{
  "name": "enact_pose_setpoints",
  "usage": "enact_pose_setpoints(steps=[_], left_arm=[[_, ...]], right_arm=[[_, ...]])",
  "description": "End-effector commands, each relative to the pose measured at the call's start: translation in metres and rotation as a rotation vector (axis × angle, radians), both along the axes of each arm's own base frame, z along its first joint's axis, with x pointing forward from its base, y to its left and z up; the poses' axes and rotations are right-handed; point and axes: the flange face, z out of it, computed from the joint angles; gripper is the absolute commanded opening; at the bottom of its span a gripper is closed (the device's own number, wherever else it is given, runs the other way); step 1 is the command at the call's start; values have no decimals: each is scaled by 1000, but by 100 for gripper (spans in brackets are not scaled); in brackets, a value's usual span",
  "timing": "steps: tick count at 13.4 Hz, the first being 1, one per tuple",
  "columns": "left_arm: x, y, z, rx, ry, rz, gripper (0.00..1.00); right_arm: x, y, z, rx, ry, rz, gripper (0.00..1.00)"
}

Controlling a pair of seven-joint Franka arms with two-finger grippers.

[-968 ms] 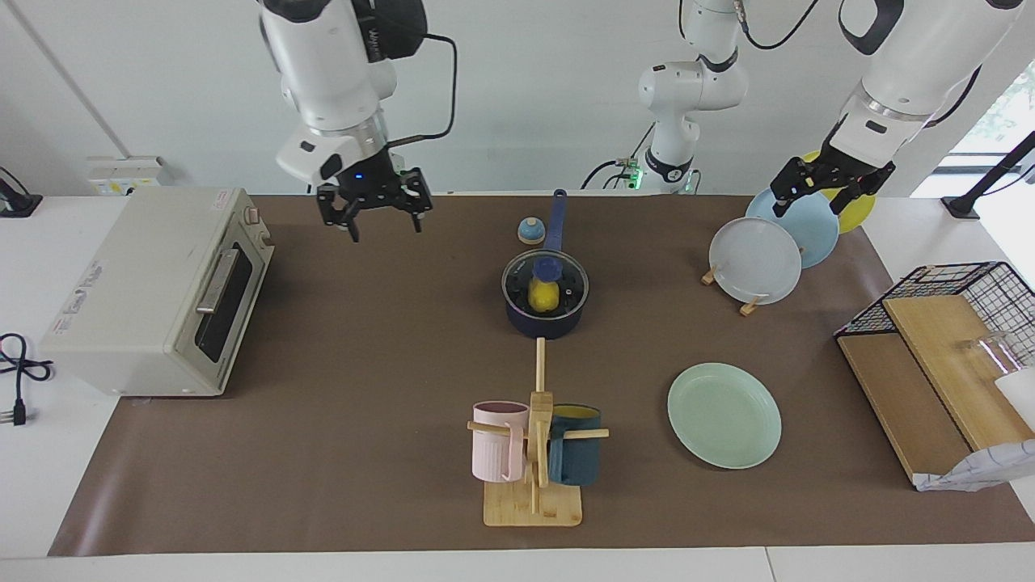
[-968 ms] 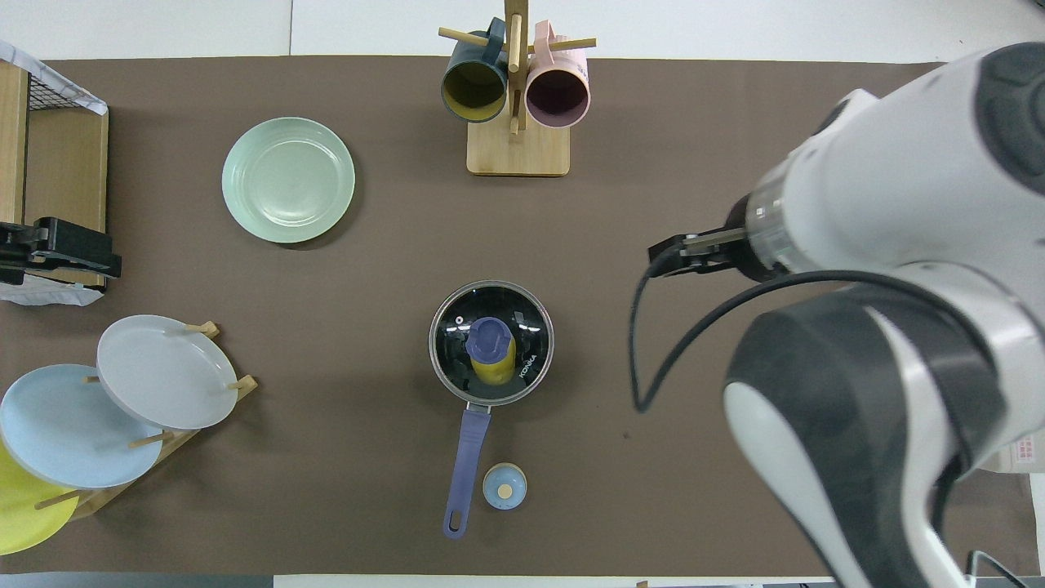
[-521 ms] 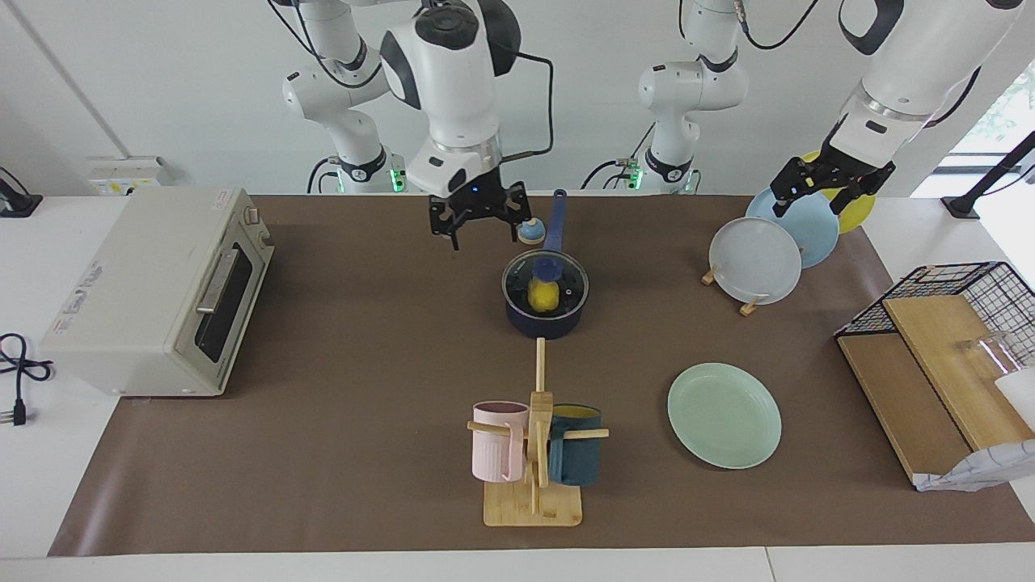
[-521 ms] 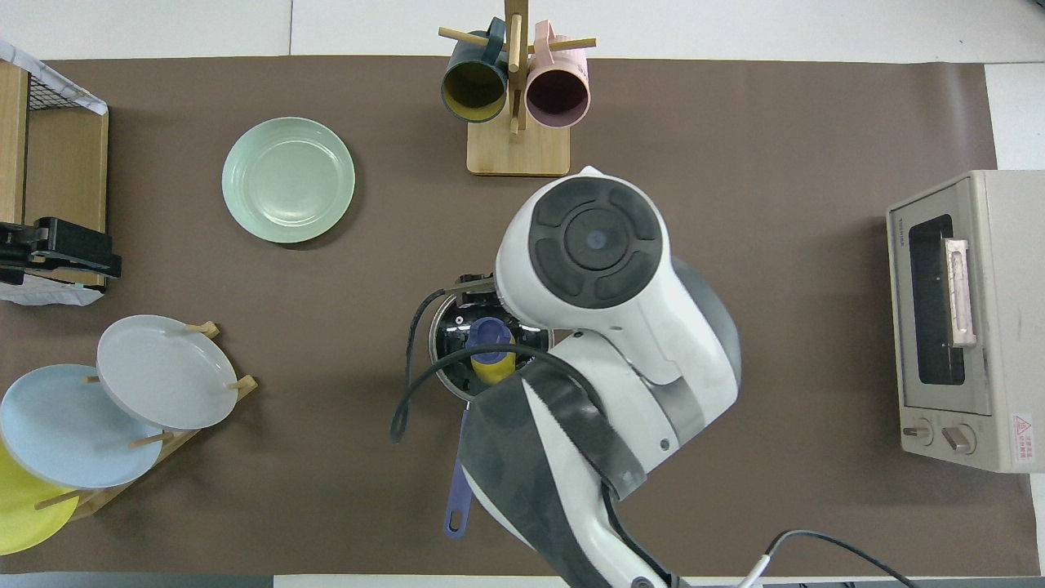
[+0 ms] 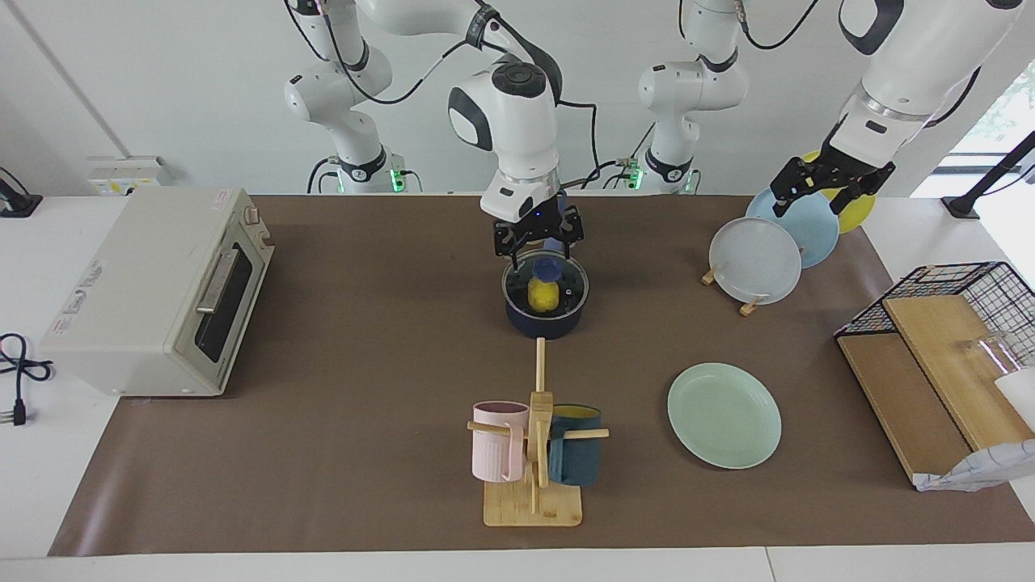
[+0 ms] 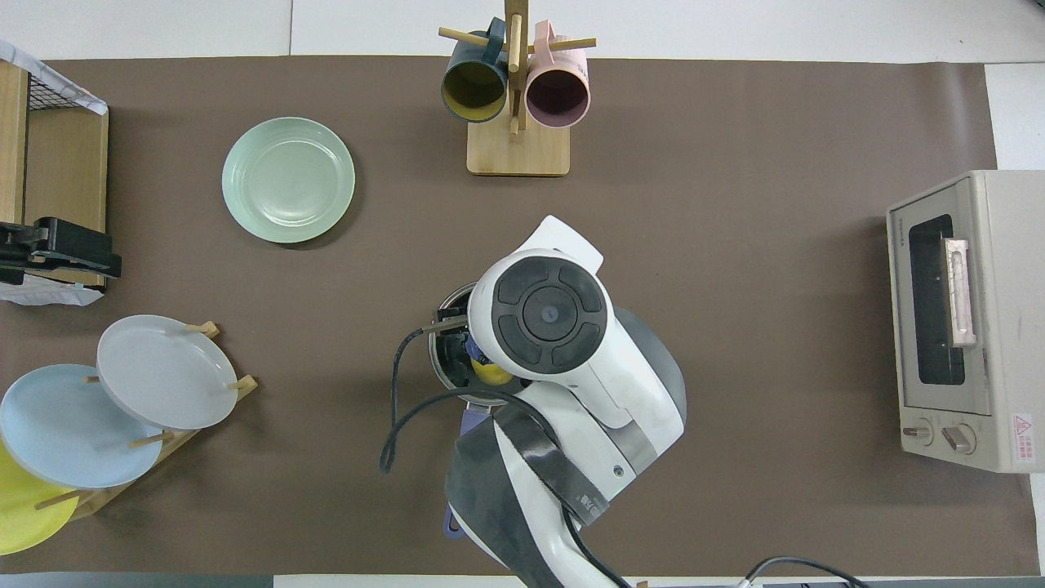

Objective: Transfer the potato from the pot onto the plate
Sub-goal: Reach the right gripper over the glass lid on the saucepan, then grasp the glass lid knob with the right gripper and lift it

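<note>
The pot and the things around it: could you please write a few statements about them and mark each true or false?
1. The potato lies in the pot under a glass lid. True.
2. The right pincer is over the lid's knob, fingers open. True.
3. The potato lies on the mint-green plate. False: that plate holds nothing.
4. The left pincer holds the grey plate. False: it hangs open over the plate rack, gripping nothing.
5. The mug tree stands farther from the robots than the pot. True.
</note>
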Motion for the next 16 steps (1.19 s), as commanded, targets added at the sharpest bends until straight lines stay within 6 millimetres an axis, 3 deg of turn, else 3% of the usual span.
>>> enact_pose_setpoints(steps=[1, 5, 7, 14, 16], left_arm=[[-6, 2, 3, -6, -4, 14, 100], [-6, 2, 3, -6, -4, 14, 100], [-6, 2, 3, -6, -4, 14, 100], [-6, 2, 3, -6, -4, 14, 100], [-6, 2, 3, -6, -4, 14, 100]], right_arm=[[-18, 9, -19, -18, -23, 29, 100], [-17, 14, -37, -65, -42, 57, 100], [-27, 29, -48, -87, -53, 101, 100], [-21, 29, -59, -83, -69, 98, 100], [-20, 30, -63, -101, -80, 112, 96]])
